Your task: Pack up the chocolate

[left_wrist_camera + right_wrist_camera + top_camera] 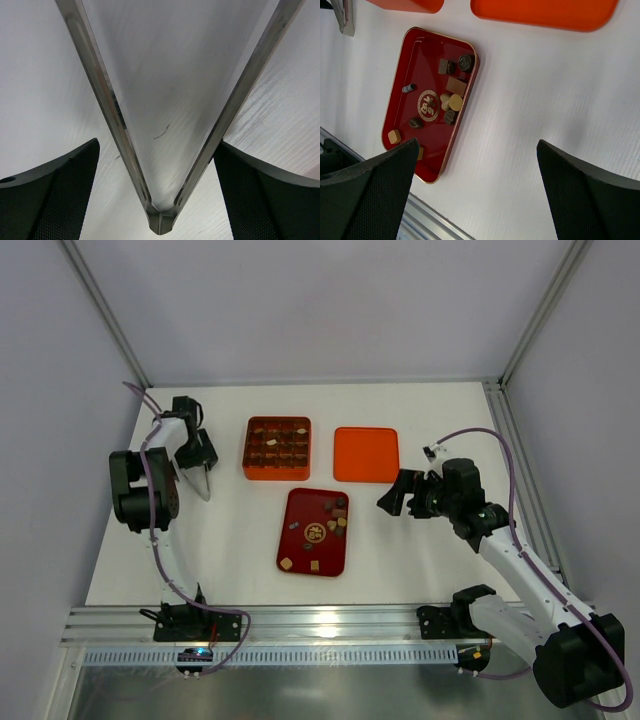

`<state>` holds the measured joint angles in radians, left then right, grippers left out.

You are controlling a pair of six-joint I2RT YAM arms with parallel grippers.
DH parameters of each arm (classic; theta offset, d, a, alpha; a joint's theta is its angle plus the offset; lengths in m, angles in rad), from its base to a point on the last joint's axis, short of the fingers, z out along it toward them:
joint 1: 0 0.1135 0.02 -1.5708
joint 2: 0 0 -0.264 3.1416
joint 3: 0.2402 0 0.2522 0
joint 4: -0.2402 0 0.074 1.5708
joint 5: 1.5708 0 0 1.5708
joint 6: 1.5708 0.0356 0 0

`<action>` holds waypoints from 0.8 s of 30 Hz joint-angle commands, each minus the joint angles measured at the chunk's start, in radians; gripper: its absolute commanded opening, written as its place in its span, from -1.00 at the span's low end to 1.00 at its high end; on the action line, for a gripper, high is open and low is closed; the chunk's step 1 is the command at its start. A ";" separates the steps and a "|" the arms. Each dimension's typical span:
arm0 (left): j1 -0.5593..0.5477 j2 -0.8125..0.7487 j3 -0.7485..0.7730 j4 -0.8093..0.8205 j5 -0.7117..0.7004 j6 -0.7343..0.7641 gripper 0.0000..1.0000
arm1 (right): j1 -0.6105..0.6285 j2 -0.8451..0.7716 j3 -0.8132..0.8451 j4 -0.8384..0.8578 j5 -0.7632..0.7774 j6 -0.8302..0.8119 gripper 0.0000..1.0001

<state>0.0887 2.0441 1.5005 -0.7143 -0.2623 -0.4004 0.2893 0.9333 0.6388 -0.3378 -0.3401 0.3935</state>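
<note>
The chocolate (455, 102) is sitting as small matte bites, square and round, in dark brown, tan and cream. Most are clustering toward the 1 o'clock corner of a glossy dark red tray (303, 505) with rounded corners and a gold emblem. More dark pieces are filling cells of a square orange grid box (277, 476) at the tray's 11 o'clock. A flat orange lid (366, 454) is lying at its 1 o'clock, all on the white, faintly grained surface (400, 560).

All three views are showing the brushed-metal tongs (106, 100), in the left wrist view a V with its hinge at 6 o'clock. Only the right wrist view is showing single pieces clearly.

The left gripper (156, 144), at the surface's 9 o'clock, is spreading its black textured fingers (55, 195) wide on either side of the tongs. White is showing between the left pad and the metal; I cannot tell whether the right pad is touching. The right gripper (477, 144), at 3 o'clock, is hovering with its fingers (585, 195) fully apart, holding nothing.
</note>
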 commanded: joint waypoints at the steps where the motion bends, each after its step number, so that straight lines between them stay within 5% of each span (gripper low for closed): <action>1: 0.008 -0.050 0.007 -0.050 -0.025 -0.023 0.86 | 0.008 -0.014 0.033 -0.012 0.030 -0.015 0.99; 10: 0.005 -0.249 0.061 -0.117 -0.009 -0.071 0.88 | 0.008 0.044 0.146 -0.049 0.121 -0.001 1.00; 14: -0.015 -0.367 0.069 -0.135 0.020 -0.074 0.89 | -0.004 0.197 0.271 -0.072 0.188 -0.007 0.99; 19: -0.206 -0.507 0.066 -0.134 0.092 -0.083 0.89 | -0.090 0.425 0.454 -0.083 0.190 -0.022 0.91; 24: -0.406 -0.585 0.014 -0.047 0.236 -0.120 0.89 | -0.122 0.660 0.608 -0.108 0.202 -0.041 0.59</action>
<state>-0.2382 1.4895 1.5352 -0.8066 -0.1314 -0.4896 0.1741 1.5127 1.1625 -0.4225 -0.1680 0.3786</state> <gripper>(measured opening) 0.943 0.816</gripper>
